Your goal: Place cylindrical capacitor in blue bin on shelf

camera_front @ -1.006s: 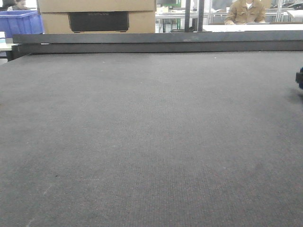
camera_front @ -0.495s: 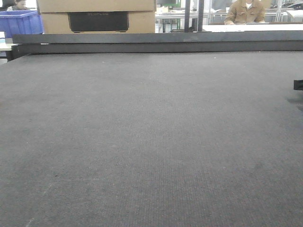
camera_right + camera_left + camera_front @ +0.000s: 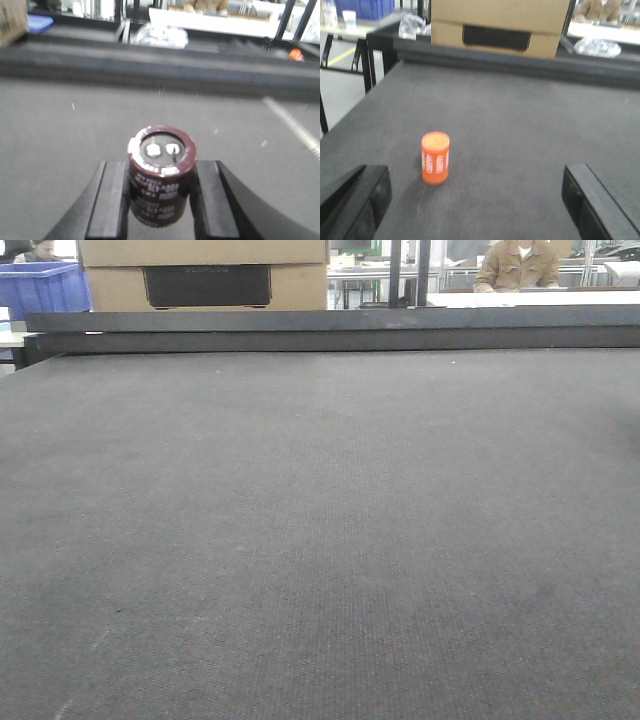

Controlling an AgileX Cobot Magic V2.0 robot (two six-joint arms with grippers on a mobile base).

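The cylindrical capacitor (image 3: 161, 165) is dark maroon with a silver top and two terminals. It stands upright between the two black fingers of my right gripper (image 3: 160, 187), which is shut on it over the grey felt table (image 3: 60, 130). My left gripper (image 3: 475, 200) is open wide and empty, low over the table. An orange cylinder with white print (image 3: 435, 158) stands upright just ahead of its left finger (image 3: 355, 202). Neither gripper shows in the front view. The stainless steel shelf is out of view.
A raised dark rail (image 3: 330, 330) runs along the table's far edge. Behind it stand a cardboard box (image 3: 205, 275) and a blue crate (image 3: 40, 288) at the far left. A seated person (image 3: 518, 265) is at the far right. Plastic bags (image 3: 161, 36) lie beyond the rail.
A dark part of an arm at the right edge of the front view has moved right and out of the frame. The table has not changed.
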